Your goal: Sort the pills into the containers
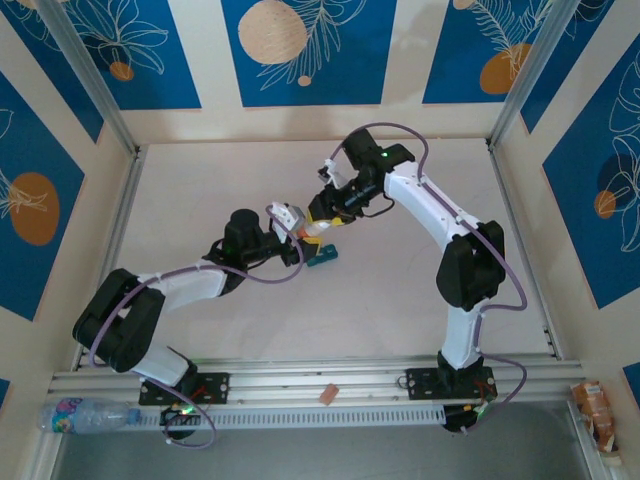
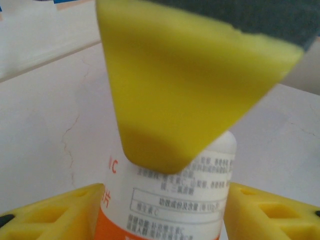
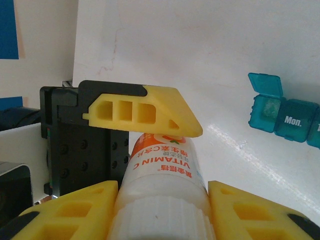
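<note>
A small white bottle (image 1: 311,232) with an orange band hangs between both grippers above mid-table. My left gripper (image 1: 290,224) is closing on its body; the label (image 2: 175,200) sits between the yellow fingers (image 2: 60,212), and a finger of the right gripper (image 2: 185,85) crosses above. My right gripper (image 1: 325,213) is shut on the bottle's ribbed white cap (image 3: 160,220); a left-gripper finger (image 3: 145,112) lies over the bottle (image 3: 160,160). The teal pill box (image 1: 322,255) lies on the table just below the bottle. One lid (image 3: 265,82) of the pill box (image 3: 292,120) stands open.
A plastic water bottle (image 1: 85,412) lies at the near left corner by the rail. An orange packet (image 1: 595,405) sits at the near right. A small tan piece (image 1: 327,393) rests on the front rail. Walls enclose the white table (image 1: 400,310).
</note>
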